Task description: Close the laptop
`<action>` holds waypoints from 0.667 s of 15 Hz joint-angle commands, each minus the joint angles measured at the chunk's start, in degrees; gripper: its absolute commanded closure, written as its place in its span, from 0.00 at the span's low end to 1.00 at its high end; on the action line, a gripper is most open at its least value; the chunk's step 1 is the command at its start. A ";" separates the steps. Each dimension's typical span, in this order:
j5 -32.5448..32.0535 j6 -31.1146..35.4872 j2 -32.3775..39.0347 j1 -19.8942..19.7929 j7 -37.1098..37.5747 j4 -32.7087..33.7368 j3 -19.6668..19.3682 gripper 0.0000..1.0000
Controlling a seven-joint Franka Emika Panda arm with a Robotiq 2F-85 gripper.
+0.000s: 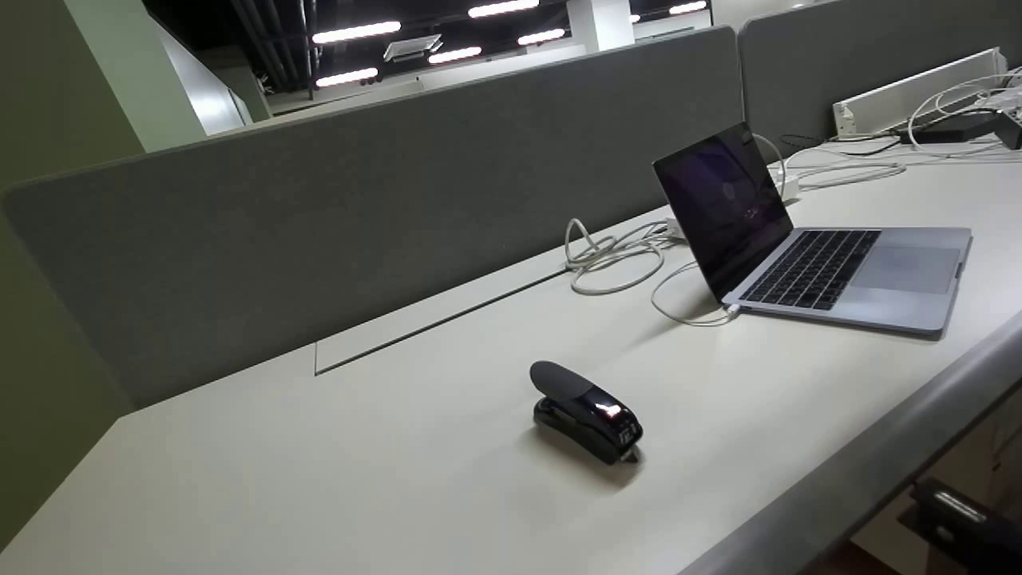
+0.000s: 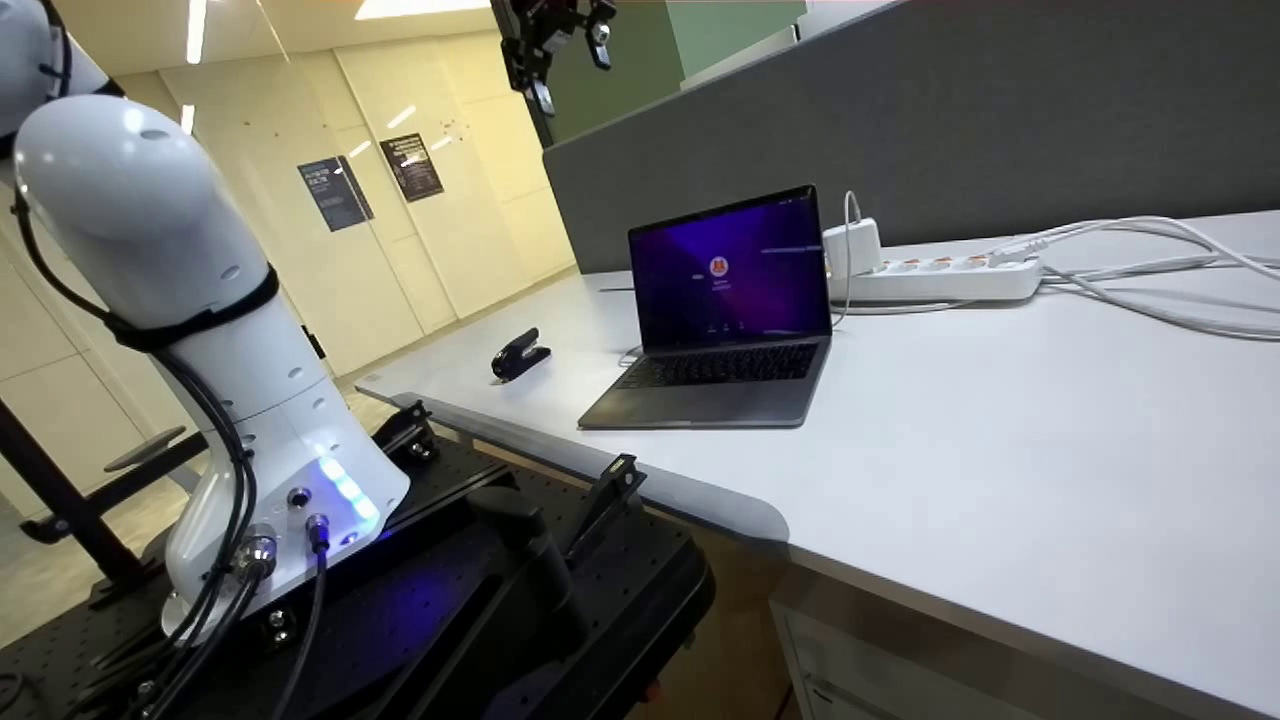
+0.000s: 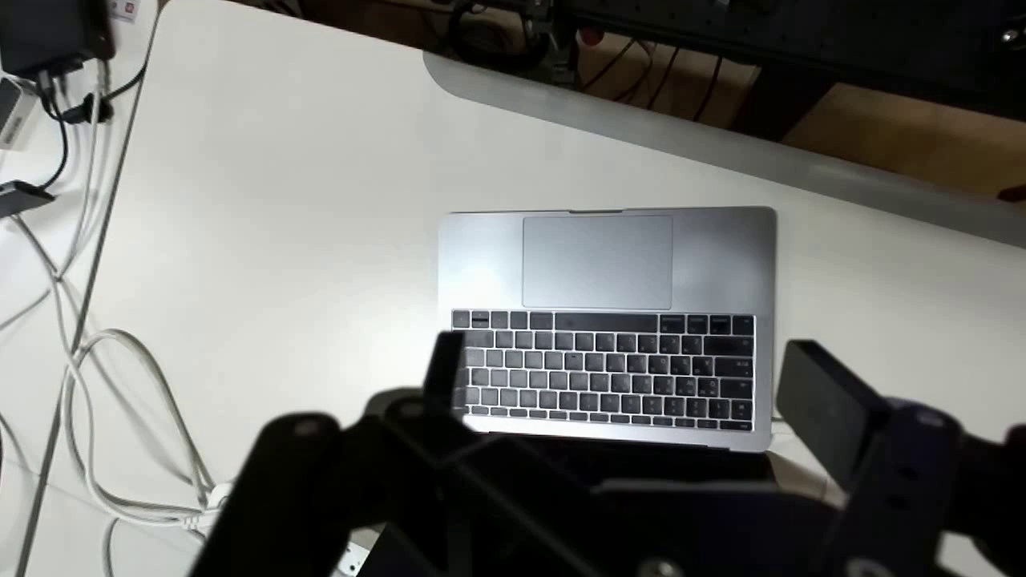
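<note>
The silver-grey laptop stands open on the white desk, its screen raised and lit in both exterior views [image 1: 806, 263] [image 2: 725, 330]. In the wrist view the laptop [image 3: 601, 320] shows its keyboard and touchpad from above. My gripper's dark body hides most of its screen there, and the outside of the lid is out of view. My gripper [image 3: 629, 373] is open and empty, its two fingers wide apart over the left and right sides of the keyboard. In an exterior view the gripper [image 2: 572, 76] hangs high above the desk, apart from the laptop.
A small black stapler-like object [image 1: 587, 415] lies on the desk beside the laptop. A white power strip [image 2: 940, 280] with a charger and cables stands behind it. A grey partition [image 1: 399, 192] borders the desk's back. The desk's front edge [image 2: 640, 480] faces the robot's base.
</note>
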 commanded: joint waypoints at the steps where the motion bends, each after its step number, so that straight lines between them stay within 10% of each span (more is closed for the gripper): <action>1: -0.38 8.67 -0.63 0.32 4.34 -1.87 -1.09 0.00; 10: 17.02 25.57 10.41 0.92 -13.74 3.14 -7.90 0.00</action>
